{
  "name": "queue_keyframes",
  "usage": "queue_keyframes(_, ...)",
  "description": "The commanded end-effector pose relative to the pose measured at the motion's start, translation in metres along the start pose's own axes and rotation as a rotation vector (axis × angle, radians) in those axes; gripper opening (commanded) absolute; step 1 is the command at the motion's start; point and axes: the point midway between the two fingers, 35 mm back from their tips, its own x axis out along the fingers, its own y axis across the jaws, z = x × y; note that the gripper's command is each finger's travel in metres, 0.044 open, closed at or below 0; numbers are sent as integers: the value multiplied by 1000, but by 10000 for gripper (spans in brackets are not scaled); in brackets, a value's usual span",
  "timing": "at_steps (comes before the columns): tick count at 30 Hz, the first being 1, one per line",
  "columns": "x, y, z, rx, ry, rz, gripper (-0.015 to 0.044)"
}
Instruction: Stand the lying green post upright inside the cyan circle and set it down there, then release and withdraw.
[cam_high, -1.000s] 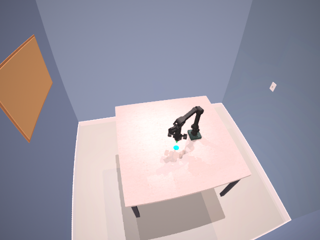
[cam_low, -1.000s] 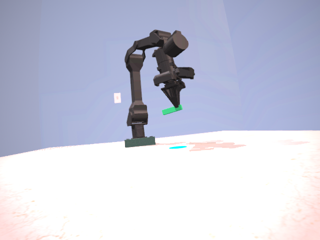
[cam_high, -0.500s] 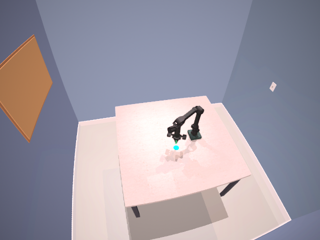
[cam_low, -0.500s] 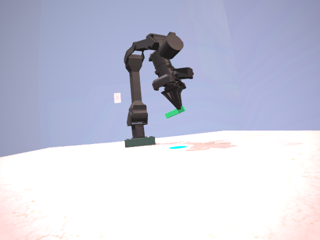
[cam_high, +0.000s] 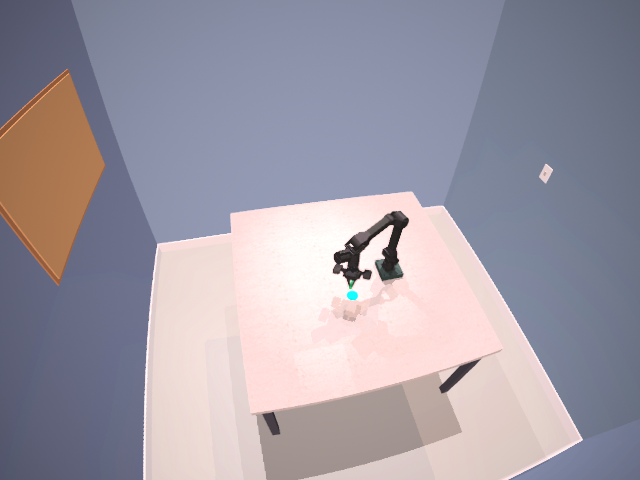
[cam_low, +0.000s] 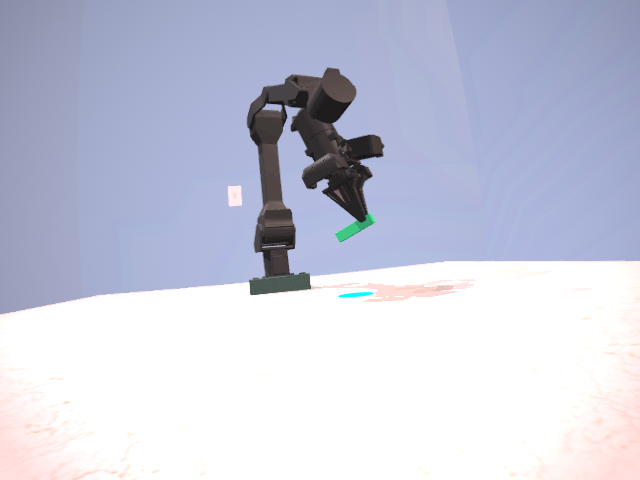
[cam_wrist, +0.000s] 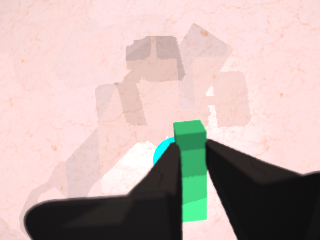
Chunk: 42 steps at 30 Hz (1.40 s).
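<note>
Blue-grey walls surround a pale pink table (cam_high: 289, 351) (cam_low: 310, 387) (cam_wrist: 45, 30), which sits below the centre of your top view. Your black gripper (cam_high: 351, 283) (cam_low: 364, 218) (cam_wrist: 190, 147) is nearly closed, its 2 fingers pinching the green post (cam_high: 352, 284) (cam_low: 348, 230) (cam_wrist: 194, 162) near 1 end. You have the post in the air, right of centre in the exterior view, slanting with its longer free part down toward the left. Below it on the table lies the cyan circle (cam_high: 352, 295) (cam_low: 355, 295) (cam_wrist: 162, 150), flat and with nothing standing on it; in the wrist view a finger and the post partly hide it. Your grasp and lift are done, and the post appears partway through its turn to upright. Left for you: finish the turn, centre the post over the circle, lower it, let go and back away. Counted, you have 1 arm, 1 gripper, 1 post, 1 circle, 1 table, 1 orange board (cam_high: 54, 175) at upper left of the top view, and 1 wall plate (cam_high: 545, 173) (cam_low: 234, 195) at its right.
</note>
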Motion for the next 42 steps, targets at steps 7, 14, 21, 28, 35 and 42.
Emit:
queue_keyframes(7,2,-3,1,21,-78,8,23)
queue_keyframes(14,4,-5,2,32,-129,14,23)
queue_keyframes(21,5,-7,2,41,-180,20,23)
queue_keyframes(28,6,-10,3,49,-231,25,23)
queue_keyframes(35,6,-12,3,55,-281,30,23)
queue_keyframes(42,6,-14,3,59,-331,34,23)
